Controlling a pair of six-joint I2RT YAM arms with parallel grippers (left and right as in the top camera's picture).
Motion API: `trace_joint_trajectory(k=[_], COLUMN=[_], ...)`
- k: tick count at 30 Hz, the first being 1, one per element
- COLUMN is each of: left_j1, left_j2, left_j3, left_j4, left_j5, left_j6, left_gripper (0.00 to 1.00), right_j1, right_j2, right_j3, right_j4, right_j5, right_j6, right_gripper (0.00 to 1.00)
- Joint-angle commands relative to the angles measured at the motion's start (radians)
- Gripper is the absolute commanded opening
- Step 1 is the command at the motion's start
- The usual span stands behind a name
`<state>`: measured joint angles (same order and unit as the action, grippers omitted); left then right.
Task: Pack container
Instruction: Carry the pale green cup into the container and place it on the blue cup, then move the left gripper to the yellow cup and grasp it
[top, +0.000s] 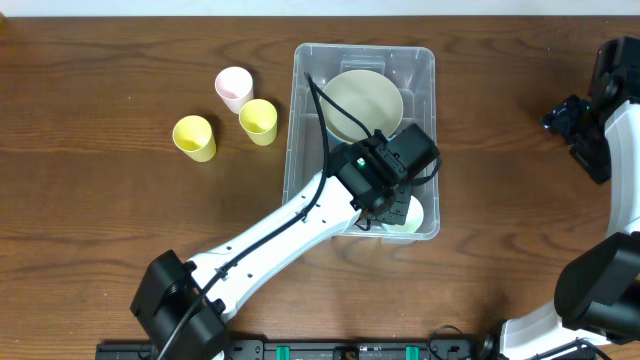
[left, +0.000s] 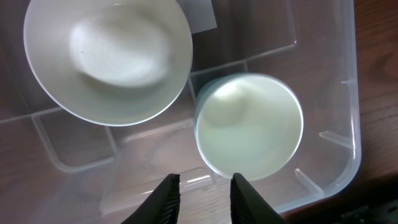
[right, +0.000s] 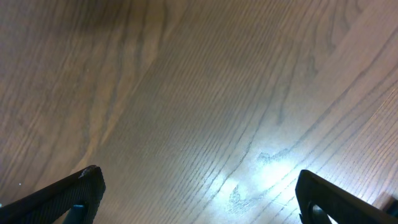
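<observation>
The clear container (top: 297, 120) stands at the table's middle. It holds a large off-white bowl (top: 362, 100) at its far end and a pale green bowl (top: 412, 220) in its near right corner. My left gripper (top: 392, 203) hangs above the container's near end. In the left wrist view its fingers (left: 205, 186) are a little apart and empty, with the green bowl (left: 249, 127) just ahead to the right, the off-white bowl (left: 109, 59) ahead to the left and the container wall (left: 351, 124) at the right. My right gripper (top: 575, 125) is open and empty over bare wood (right: 199, 186).
Three cups stand on the table left of the container: a pink one (top: 234, 88), a yellow one (top: 259, 121) beside it and another yellow one (top: 194, 138) further left. The right arm is at the table's far right edge.
</observation>
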<state>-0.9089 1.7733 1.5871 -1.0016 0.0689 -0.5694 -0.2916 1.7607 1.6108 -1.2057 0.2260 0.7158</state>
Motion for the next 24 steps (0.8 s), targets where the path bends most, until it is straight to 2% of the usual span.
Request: trace_joint_trajectory(k=[1, 4, 5, 7, 8, 12, 17, 24], left_j1=[-0.001, 0.008, 0.016, 0.045, 0.066, 0.198, 0.456, 0.776], left_j2=[0.005, 0.002, -0.003, -0.020, -0.032, -0.087, -0.148, -0.095], left_j3=[-0.010, 0.003, 0.016, 0.050, 0.071, 0.175, 0.199, 0.167], left_j4=[0.000, 0.002, -0.004, -0.028, -0.049, -0.167, -0.224, -0.249], left_j5=[-0.005, -0.006, -0.006, -0.021, -0.048, -0.171, -0.178, -0.170], left_j6=[0.020, 0.050, 0.060, 0.079, 0.079, 0.068, 0.033, 0.032], left_gripper=[0.34, 0.44, 0.52, 0.85, 0.97, 0.98, 0.98, 0.98], right_j1=[-0.003, -0.003, -0.003, -0.003, -0.003, -0.003, -0.003, -0.003], right_j2=[-0.005, -0.005, -0.005, -0.005, -0.005, -0.005, -0.005, -0.005], right_j3=[-0.001, -0.001, -0.001, -0.001, -0.001, -0.001, -0.001, -0.001], right_j4=[0.002, 0.002, 0.002, 0.002, 0.002, 0.002, 0.002, 0.002], right_j5=[0.021, 0.021, 0.021, 0.021, 0.021, 0.021, 0.021, 0.021], right_j6=[0.013, 0.013, 0.013, 0.013, 0.013, 0.013, 0.013, 0.013], right_gripper=[0.99, 0.99, 0.99, 0.99, 0.99, 0.99, 0.99, 0.99])
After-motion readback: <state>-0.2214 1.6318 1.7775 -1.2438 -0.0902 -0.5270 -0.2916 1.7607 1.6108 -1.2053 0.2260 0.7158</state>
